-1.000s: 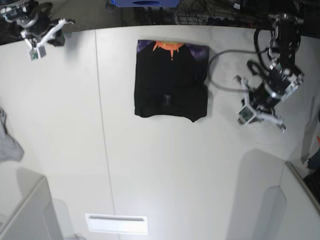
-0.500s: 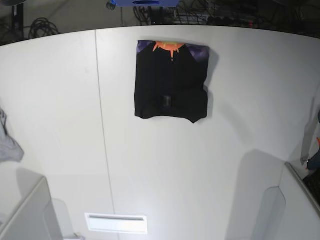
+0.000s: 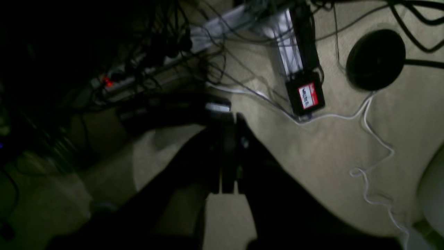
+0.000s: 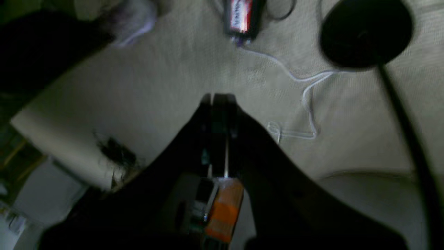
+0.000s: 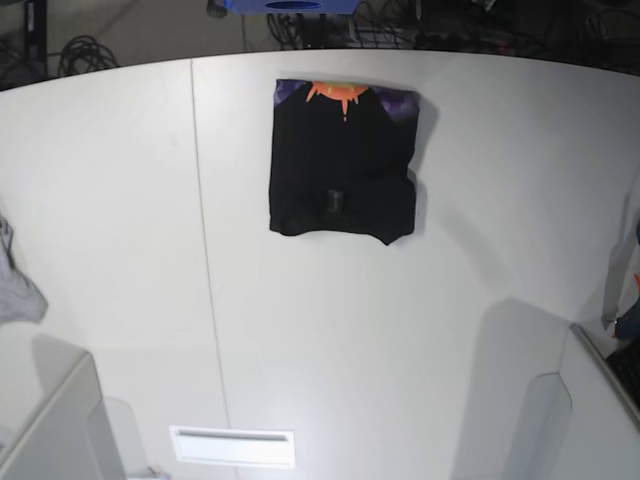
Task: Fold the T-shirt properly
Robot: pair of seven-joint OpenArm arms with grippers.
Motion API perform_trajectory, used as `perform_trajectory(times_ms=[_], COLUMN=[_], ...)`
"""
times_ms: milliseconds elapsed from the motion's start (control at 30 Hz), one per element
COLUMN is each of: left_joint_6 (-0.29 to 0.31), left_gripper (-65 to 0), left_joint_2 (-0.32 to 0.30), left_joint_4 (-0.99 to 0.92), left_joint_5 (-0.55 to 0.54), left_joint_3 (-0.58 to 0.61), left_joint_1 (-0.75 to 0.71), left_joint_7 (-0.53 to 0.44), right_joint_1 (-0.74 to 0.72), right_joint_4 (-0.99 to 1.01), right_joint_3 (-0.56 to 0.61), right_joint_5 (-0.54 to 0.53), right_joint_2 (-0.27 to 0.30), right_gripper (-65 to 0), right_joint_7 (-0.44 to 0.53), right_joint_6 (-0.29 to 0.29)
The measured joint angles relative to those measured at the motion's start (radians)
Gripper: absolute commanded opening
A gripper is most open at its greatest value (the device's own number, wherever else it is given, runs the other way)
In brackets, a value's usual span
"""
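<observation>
The black T-shirt [image 5: 342, 160] lies folded into a compact rectangle at the far middle of the white table [image 5: 320, 340], with an orange sunburst and purple print showing along its far edge. Neither arm is in the base view. In the left wrist view my left gripper [image 3: 225, 119] is shut, with nothing between the jaws, hanging over a carpeted floor. In the right wrist view my right gripper [image 4: 218, 99] is also shut and holds nothing, over the floor too. The T-shirt does not show in either wrist view.
A small grey cloth [image 5: 15, 290] hangs at the table's left edge. A white label strip [image 5: 233, 446] lies near the front. Cables, a power brick [image 3: 305, 97] and a round black base [image 3: 376, 59] lie on the floor beyond the table.
Both arms stood over the table's far corners one second ago and have since withdrawn out of the base view. The folded T-shirt has not moved.
</observation>
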State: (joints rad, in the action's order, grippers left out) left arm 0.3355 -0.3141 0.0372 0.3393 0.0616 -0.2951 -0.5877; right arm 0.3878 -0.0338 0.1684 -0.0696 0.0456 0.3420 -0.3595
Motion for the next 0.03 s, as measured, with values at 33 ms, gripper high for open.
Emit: perform_trajectory(times_ms=[33], left_joint_6=[-0.008], left_gripper=[-65.0], left_joint_2=[-0.004], left_joint_4=[0.027], left_joint_5=[0.006], left_joint_3=[0.0], left_joint_1=[-0.028], left_joint_7=[0.052], right_joint_1=[0.013], right_joint_4=[-0.014], right_joint_3=[0.0], right_joint_5=[0.005], right_joint_2=[-0.003], right_gripper=[-65.0], right_joint_7=[-0.011], right_joint_6=[-0.001])
